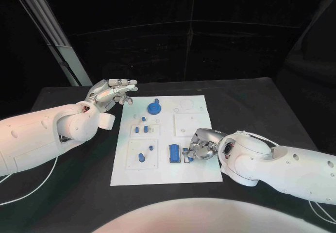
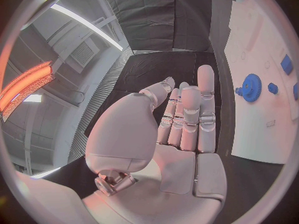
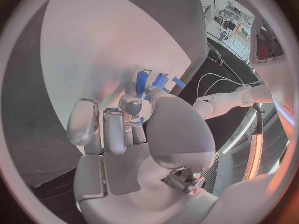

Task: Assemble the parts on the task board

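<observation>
— Right robot hand (image 1: 201,146) is curling over the near edge of the white board (image 1: 165,177), fingers nearly closed at a small blue piece (image 1: 189,158) beside the long blue block (image 1: 174,153).

— And the left robot hand (image 1: 112,95)?

— Hovering open, holding nothing, off the board's far corner. Seating that piece is probably coming next, needing careful alignment.

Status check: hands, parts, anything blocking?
Left hand open, off the board's far-left corner. Right hand down on the blue parts at the near right; grip unclear. Gear untouched. Nothing blocking.
</observation>
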### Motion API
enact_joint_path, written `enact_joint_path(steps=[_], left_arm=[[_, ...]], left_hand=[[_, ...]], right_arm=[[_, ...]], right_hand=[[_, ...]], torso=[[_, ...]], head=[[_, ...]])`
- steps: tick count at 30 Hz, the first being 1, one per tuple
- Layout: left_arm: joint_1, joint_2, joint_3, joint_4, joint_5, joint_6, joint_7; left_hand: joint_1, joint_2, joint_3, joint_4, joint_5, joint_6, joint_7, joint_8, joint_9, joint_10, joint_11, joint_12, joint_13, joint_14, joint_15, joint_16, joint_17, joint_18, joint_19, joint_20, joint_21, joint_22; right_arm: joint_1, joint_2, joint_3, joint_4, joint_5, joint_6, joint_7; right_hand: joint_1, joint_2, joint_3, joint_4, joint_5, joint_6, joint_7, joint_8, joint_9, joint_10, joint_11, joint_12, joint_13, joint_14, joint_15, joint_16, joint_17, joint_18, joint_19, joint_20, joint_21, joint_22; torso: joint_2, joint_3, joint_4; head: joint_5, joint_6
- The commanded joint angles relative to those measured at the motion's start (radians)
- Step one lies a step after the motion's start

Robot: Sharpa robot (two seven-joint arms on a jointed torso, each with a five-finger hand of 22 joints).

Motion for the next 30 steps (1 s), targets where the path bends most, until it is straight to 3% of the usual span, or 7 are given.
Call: enact_joint_path(steps=[1, 15, 24, 30], left_arm=[[0.002, 0.000, 0.001, 0.002, 0.002, 0.011, 0.002], [0.002, 0.000, 0.001, 0.002, 0.002, 0.011, 0.001], [0.002, 0.000, 0.001, 0.001, 0.002, 0.011, 0.001], [0.002, 0.000, 0.001, 0.000, 0.002, 0.012, 0.001]], left_hand=[[-0.001, 0.009, -0.008, -0.001, -0.003, -0.008, 0.000, 0.005, -0.001, -0.009, 0.001, 0.008, -0.001, -0.009, -0.001, -0.005, -0.002, 0.013, -0.001, 0.004, -0.006, -0.002], [-0.001, 0.009, -0.008, -0.001, -0.003, -0.008, 0.000, 0.005, -0.001, -0.009, 0.001, 0.008, -0.001, -0.009, -0.001, -0.005, -0.002, 0.013, -0.001, 0.004, -0.006, -0.002], [-0.001, 0.009, -0.008, -0.001, -0.003, -0.008, 0.000, 0.005, -0.001, -0.009, 0.001, 0.008, -0.001, -0.009, -0.001, -0.005, -0.002, 0.013, -0.001, 0.004, -0.006, -0.002], [-0.002, 0.010, -0.008, -0.001, -0.003, -0.008, 0.000, 0.005, -0.001, -0.010, 0.001, 0.009, -0.002, -0.009, -0.001, -0.005, -0.003, 0.013, -0.001, 0.004, -0.006, -0.002]], right_arm=[[0.000, 0.004, 0.000, 0.003, -0.022, 0.011, 0.002], [0.000, 0.007, 0.000, 0.003, -0.025, 0.018, 0.004], [0.000, 0.001, 0.000, 0.012, -0.030, 0.016, 0.005], [0.000, -0.008, 0.000, 0.020, -0.037, 0.009, 0.006]], right_hand=[[-0.019, 0.007, -0.016, 0.000, 0.004, 0.009, 0.000, -0.008, 0.001, 0.007, 0.001, 0.005, 0.004, 0.055, -0.006, 0.007, 0.010, -0.020, 0.006, -0.002, 0.003, 0.001], [-0.071, 0.042, -0.080, 0.002, 0.036, 0.026, -0.005, -0.017, 0.005, 0.024, -0.003, 0.026, 0.033, 0.059, -0.008, 0.026, 0.036, -0.021, 0.009, -0.005, 0.008, 0.009], [-0.139, 0.060, -0.169, 0.004, -0.038, 0.035, -0.008, -0.028, 0.008, 0.029, -0.004, 0.023, 0.044, 0.059, -0.009, 0.029, 0.043, -0.021, 0.010, -0.005, 0.009, 0.013], [-0.149, 0.068, -0.193, 0.004, -0.058, 0.037, -0.008, -0.031, 0.009, 0.030, -0.004, 0.019, 0.046, 0.059, -0.010, 0.029, 0.043, -0.021, 0.010, -0.006, 0.009, 0.013]], torso=[[0.001, -0.0003, -0.0022], [-0.001, -0.0017, -0.0098], [-0.001, -0.0012, -0.0145], [-0.001, -0.0016, -0.0162]], head=[[0.001, 0.001], [0.006, 0.000], [0.009, 0.000], [0.010, 0.000]])
